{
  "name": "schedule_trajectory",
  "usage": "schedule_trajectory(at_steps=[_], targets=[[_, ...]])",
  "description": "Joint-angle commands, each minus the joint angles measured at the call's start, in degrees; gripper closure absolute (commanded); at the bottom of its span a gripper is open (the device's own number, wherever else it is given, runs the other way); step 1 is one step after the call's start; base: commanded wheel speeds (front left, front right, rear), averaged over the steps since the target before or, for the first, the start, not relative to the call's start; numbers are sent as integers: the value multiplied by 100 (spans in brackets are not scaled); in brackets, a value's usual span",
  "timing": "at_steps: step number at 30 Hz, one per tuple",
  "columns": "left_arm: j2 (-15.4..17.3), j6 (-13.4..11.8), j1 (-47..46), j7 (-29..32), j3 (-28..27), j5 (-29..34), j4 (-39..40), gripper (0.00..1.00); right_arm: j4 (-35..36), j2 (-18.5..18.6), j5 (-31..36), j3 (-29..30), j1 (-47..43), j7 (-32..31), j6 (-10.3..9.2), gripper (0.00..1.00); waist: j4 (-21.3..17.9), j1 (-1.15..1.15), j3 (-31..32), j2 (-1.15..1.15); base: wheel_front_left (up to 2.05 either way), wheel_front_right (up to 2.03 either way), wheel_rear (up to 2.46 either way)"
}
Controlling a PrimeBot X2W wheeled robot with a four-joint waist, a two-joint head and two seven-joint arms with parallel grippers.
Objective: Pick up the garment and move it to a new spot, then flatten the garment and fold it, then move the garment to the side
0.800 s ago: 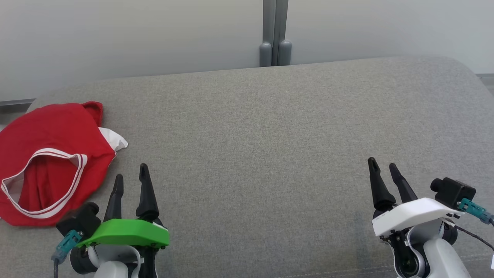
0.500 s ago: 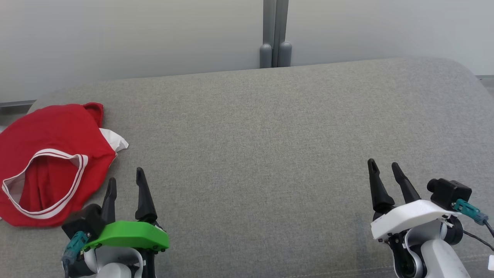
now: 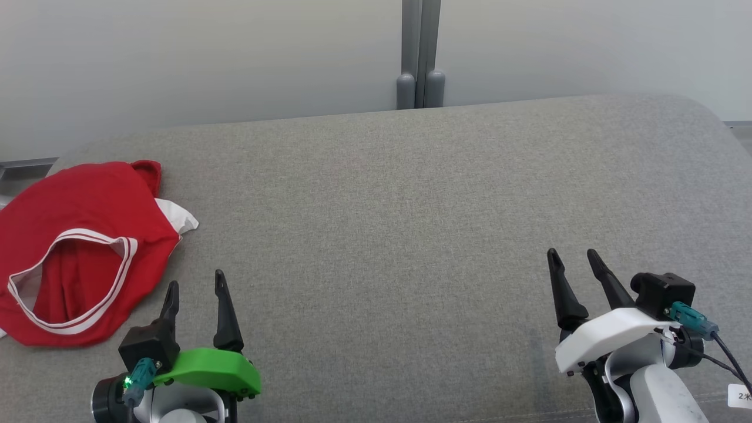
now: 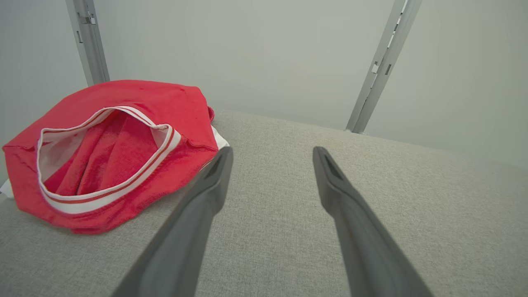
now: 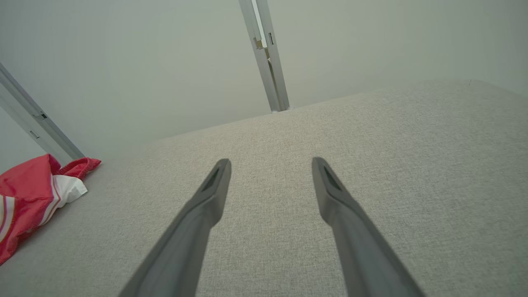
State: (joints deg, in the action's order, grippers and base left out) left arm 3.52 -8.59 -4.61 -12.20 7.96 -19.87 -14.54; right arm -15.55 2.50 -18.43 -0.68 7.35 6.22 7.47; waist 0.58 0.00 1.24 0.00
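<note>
A crumpled red fabric garment with a white-and-red striped band around its opening [image 3: 82, 205] lies at the far left of the broad grey woven-cloth surface [image 3: 382, 205], close to that surface's left edge. A small white flap of cloth pokes out from its right side. The garment rests on the surface, untouched by either arm.

The left gripper [image 3: 195, 281], under a bright green cover, hovers well above the surface at the near left, its two long dark fingers spread wide with nothing between them. In the left wrist view the left gripper [image 4: 272, 152] points past the garment [image 4: 165, 103], whose right edge sits just beside the left fingertip; contact cannot be told there.

The right gripper [image 3: 572, 254], under a white cover, hangs at the near right, well apart from the garment. Its fingers also stand wide and empty. In its wrist view the right gripper [image 5: 271, 161] is over bare grey cloth, the garment [image 5: 24, 194] far off at the left edge.

Behind the surface stands a pale plain wall [image 3: 235, 53] with a grey metal upright post [image 3: 420, 53].
</note>
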Motion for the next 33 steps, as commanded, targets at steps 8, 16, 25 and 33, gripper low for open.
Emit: schedule_trajectory(at_steps=[8, 16, 25, 33], targets=[[82, -38, 54, -111, 17, 504, 103, 0, 87, 38, 512, -32, -21, 12, 3, 0, 3, 0, 44, 0, 0, 0, 0], [93, -99, 106, -163, 11, 781, 136, 0, 79, 42, 765, -78, -49, 45, 3, 0, 15, 0, 65, 0, 0, 0, 0], [108, -136, 172, -219, -19, 1069, 175, 0, 95, 48, 996, -90, -91, 166, 3, 0, -1, 0, 83, 0, 0, 0, 0], [108, -193, 251, -270, -18, 1347, 242, 0, 84, 49, 1189, -88, -110, 270, 3, 0, -30, 0, 87, 0, 0, 0, 0]])
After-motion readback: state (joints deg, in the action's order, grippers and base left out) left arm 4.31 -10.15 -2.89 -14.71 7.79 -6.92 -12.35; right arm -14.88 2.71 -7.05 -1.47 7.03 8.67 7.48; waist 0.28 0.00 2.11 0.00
